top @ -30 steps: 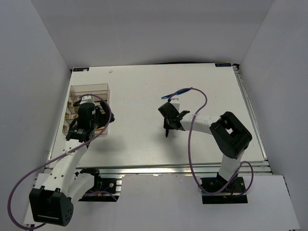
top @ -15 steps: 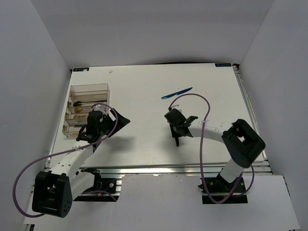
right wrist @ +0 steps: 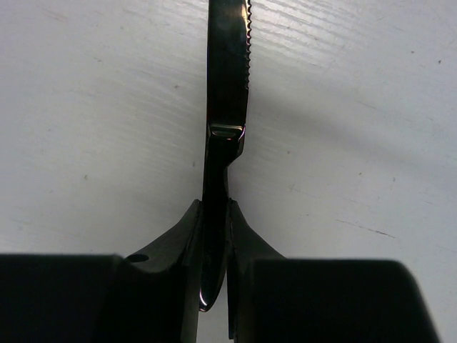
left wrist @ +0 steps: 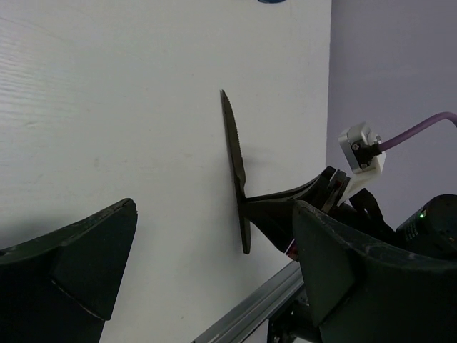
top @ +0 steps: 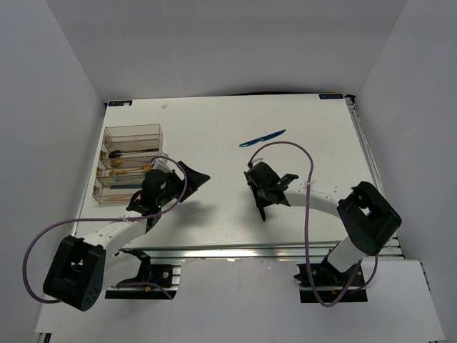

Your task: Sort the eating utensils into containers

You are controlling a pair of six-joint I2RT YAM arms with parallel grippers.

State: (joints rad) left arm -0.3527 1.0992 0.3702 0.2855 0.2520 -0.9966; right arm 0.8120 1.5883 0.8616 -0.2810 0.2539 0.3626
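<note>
My right pincer (right wrist: 214, 236) is clenched on a dark knife (right wrist: 227, 86). The handle is nipped between my two fingers and the blade, serrated along one edge, runs straight out toward 12 o'clock in the right wrist view, low over the white counter (top: 214, 121). I cannot tell whether the blade touches the counter.

My left pincer (top: 193, 176) is released, jaws spread wide with nothing between them. It points toward 3 o'clock in the overhead view, facing the right pincer across a stretch of bare counter. In the left wrist view the dark knife shows between my two spread fingers (left wrist: 78, 264).

A blue knife (top: 262, 138) lies flat on the counter, apart from my right pincer at its 12 o'clock. The clear brownish organiser (top: 132, 128) sits at the counter's 9 o'clock side, just beside my left wrist at its 10 o'clock. A gold piece (top: 120, 172) lies in one of its narrow compartments, with other pieces too small to name.
</note>
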